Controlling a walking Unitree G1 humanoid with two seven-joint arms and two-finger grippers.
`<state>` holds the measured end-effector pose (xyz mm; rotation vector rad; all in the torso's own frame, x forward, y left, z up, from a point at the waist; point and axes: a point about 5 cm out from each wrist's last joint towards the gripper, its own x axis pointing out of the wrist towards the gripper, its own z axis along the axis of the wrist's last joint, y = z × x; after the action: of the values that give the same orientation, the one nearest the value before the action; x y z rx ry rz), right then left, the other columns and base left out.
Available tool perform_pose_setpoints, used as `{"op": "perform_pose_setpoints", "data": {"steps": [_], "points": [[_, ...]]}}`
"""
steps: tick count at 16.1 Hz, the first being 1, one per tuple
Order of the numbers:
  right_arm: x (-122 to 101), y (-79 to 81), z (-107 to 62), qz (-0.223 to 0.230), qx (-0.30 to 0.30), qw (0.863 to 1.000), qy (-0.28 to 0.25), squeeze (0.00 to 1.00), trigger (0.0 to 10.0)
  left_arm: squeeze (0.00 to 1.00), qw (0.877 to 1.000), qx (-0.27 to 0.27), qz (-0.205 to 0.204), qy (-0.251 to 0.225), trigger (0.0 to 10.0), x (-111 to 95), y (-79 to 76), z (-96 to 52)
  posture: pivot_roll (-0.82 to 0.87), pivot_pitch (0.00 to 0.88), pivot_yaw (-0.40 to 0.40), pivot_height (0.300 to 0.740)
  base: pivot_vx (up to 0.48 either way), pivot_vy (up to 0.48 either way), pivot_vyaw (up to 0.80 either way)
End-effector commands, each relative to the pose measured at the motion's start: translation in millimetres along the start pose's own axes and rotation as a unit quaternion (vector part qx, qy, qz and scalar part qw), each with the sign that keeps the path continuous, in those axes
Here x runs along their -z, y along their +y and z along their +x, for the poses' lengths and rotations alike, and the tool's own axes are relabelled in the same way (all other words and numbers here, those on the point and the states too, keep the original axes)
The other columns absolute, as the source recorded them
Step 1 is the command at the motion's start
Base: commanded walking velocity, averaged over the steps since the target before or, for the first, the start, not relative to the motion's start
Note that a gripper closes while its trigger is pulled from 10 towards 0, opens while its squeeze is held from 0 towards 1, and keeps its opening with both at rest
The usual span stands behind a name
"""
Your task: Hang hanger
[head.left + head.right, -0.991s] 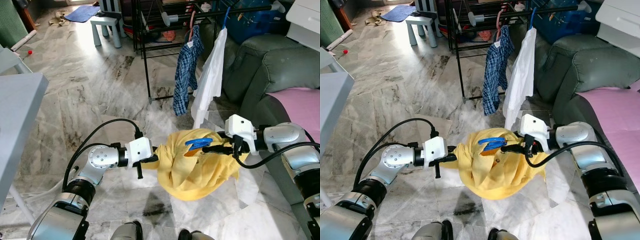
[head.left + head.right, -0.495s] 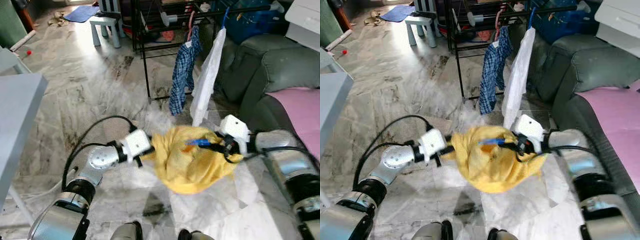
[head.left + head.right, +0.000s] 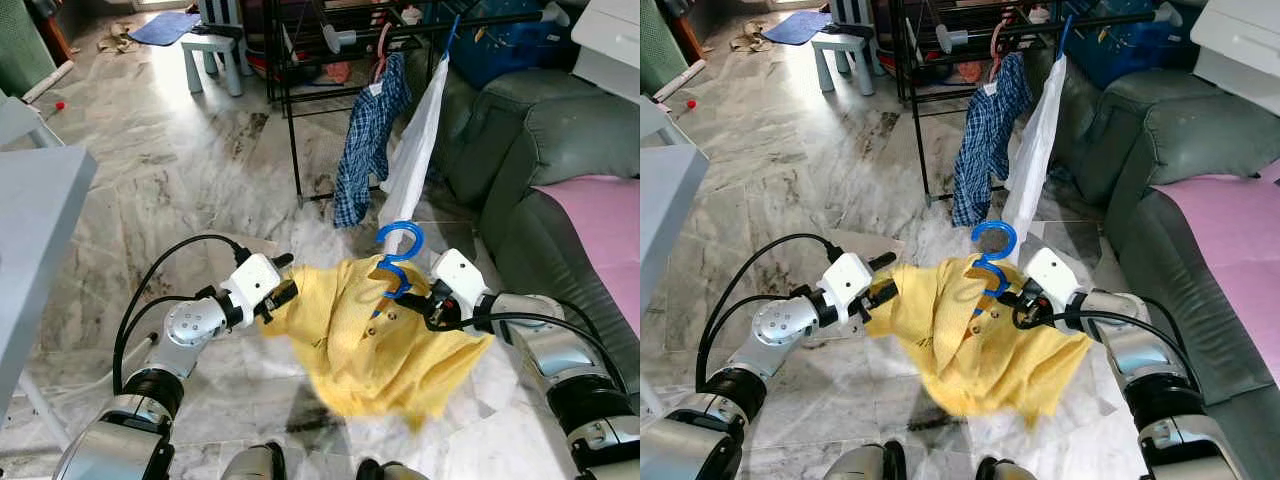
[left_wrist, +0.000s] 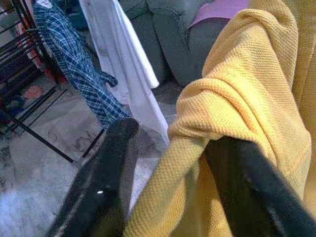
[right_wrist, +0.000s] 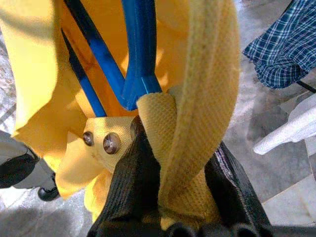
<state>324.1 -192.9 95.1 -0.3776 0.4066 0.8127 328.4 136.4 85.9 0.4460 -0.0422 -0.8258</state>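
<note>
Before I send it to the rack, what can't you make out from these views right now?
- Blue hanger: its arms lie inside the yellow shirt in the eye views.
- Right gripper: the shirt's collar fills the gap in its wrist view, so whether it also pinches the hanger is unclear.
- Left gripper: fabric lies between the fingers; contact point hidden.
- Rack: its top is cut by the picture's upper edge, so free rail space is unknown.

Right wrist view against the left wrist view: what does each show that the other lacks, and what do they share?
Right wrist view alone: the blue hanger inside the shirt, two buttons, and the right hand pinching a collar fold. Left wrist view alone: the left hand open at a bunched fold, the grey sofa and the pink cover. Shared: the yellow shirt, plaid shirt and white shirt.
</note>
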Motion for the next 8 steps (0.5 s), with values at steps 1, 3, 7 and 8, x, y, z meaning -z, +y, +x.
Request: {"op": "perform_pose_setpoints", "data": {"steps": [1, 3, 7, 8], "points": [[-7.8, -10.5, -6.6, 0.003, 0.031, 0.999, -0.019, 0.0, 0.0, 1.0, 1.0, 0.003, -0.006, 0.012, 10.0, 5.3, -1.2, -3.5, -0.08, 0.103, 0.008, 0.74, 0.0, 0.0, 0.0], [-7.8, -10.5, -6.6, 0.003, 0.031, 0.999, -0.019, 0.0, 0.0, 1.0, 1.0, 0.003, -0.006, 0.012, 10.0, 5.3, -1.2, -3.5, -0.08, 0.103, 0.008, 0.74, 0.0, 0.0, 0.0], [-7.8, -10.5, -6.6, 0.003, 0.031, 0.999, -0.019, 0.0, 0.0, 1.0, 1.0, 0.003, -0.006, 0.012, 10.0, 5.3, -1.2, -3.5, -0.08, 0.103, 0.008, 0.74, 0.0, 0.0, 0.0], [-7.8, -10.5, -6.6, 0.003, 0.031, 0.999, -0.019, 0.0, 0.0, 1.0, 1.0, 0.003, -0.006, 0.012, 10.0, 5.3, -1.2, -3.5, -0.08, 0.103, 0.008, 0.74, 0.0, 0.0, 0.0]]}}
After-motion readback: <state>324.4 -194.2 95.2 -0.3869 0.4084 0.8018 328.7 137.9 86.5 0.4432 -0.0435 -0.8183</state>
